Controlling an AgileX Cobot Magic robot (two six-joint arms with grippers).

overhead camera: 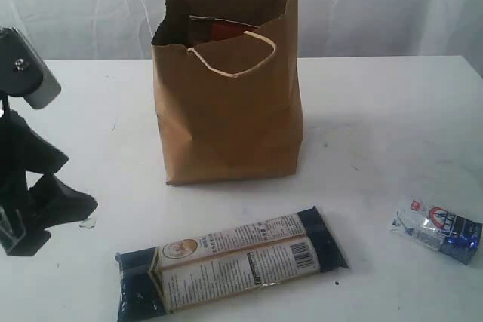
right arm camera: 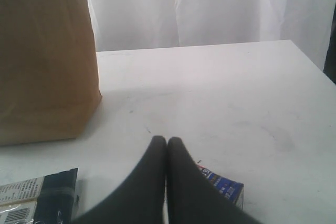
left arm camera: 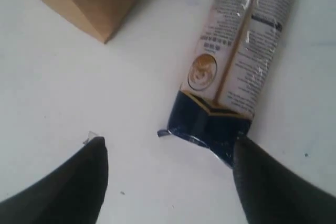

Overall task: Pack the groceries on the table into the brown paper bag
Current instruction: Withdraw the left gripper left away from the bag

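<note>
Exterior view: the brown paper bag (overhead camera: 226, 103) stands upright toward the back middle of the table (overhead camera: 377, 111), with something red-orange (overhead camera: 226, 32) peeking out of its mouth. The long dark-blue packet (overhead camera: 230, 262) lies flat in front of it. Its long axis runs roughly left to right, and the right end is angled a bit toward the bag. The small blue-silver packet (overhead camera: 438, 230) sits off to the right, well apart from both. The left arm (overhead camera: 34, 179) is at the left edge, its gripper well above the table.

Left wrist view: this one gives a close look at the left gripper (left arm camera: 169, 142). Its jaws are spread wide and hold nothing. The packet's dark-blue end lies on the table well below the fingertips, not touching them.

Right wrist view: the right gripper (right arm camera: 167, 140), which the exterior view doesn't show, has its jaws pressed together and empty. The blue-silver packet lies beyond and well below them on the table.
</note>
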